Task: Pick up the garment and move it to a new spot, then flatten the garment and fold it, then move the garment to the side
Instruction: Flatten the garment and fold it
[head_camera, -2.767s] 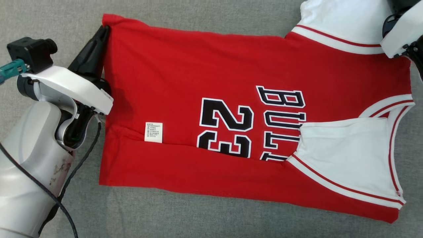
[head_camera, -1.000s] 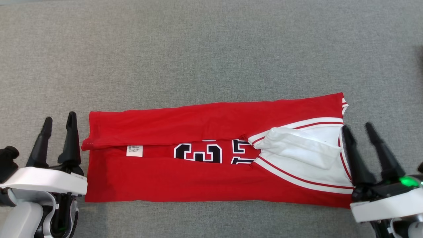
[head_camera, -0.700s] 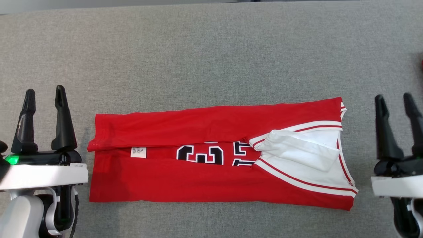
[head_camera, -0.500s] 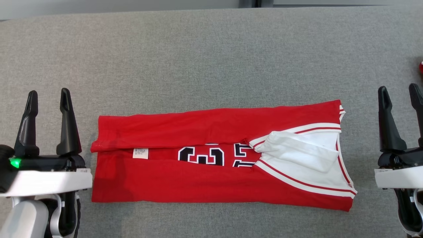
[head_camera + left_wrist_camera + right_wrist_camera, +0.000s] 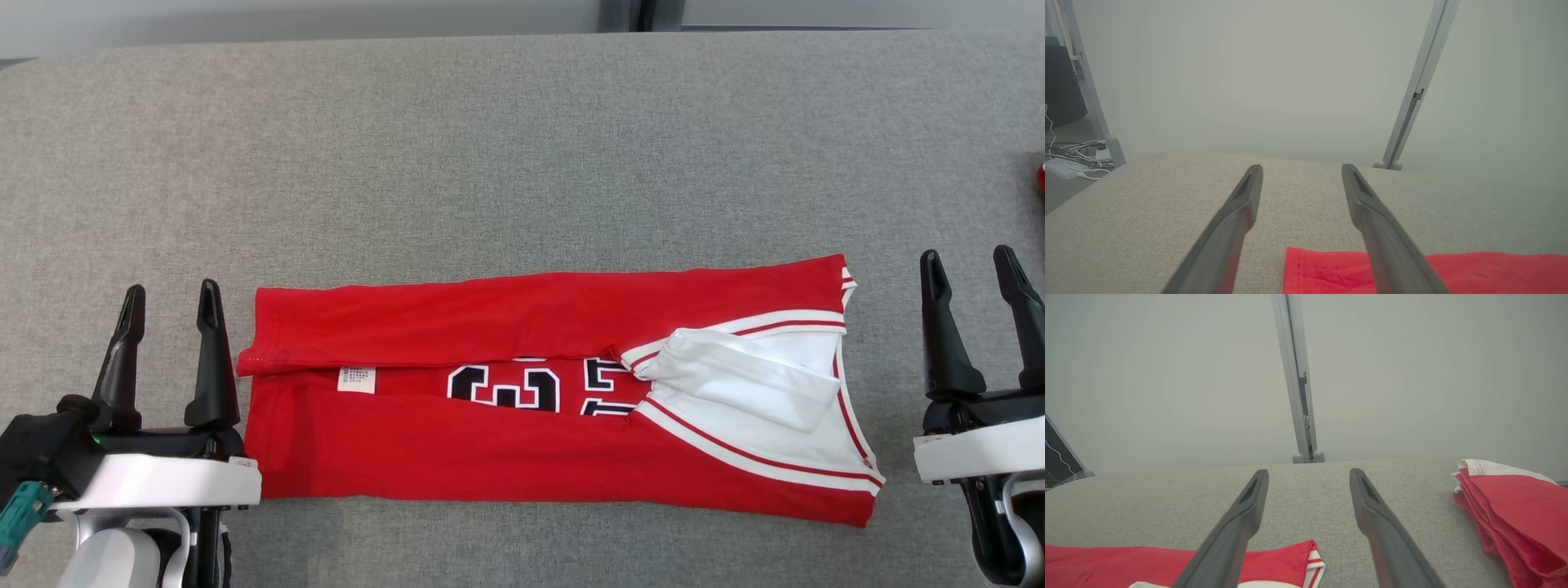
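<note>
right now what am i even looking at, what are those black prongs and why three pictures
The black prongs are a two-armed robot's fingers. The top picture comes from a camera on its head, looking down at a grey padded surface. There the left gripper and right gripper stand open, holding nothing, one at each end of a red jersey folded into a long strip. The other two pictures come from cameras on each wrist, looking along that arm's own fingers. The right wrist picture also shows another folded red garment off to the side.
</note>
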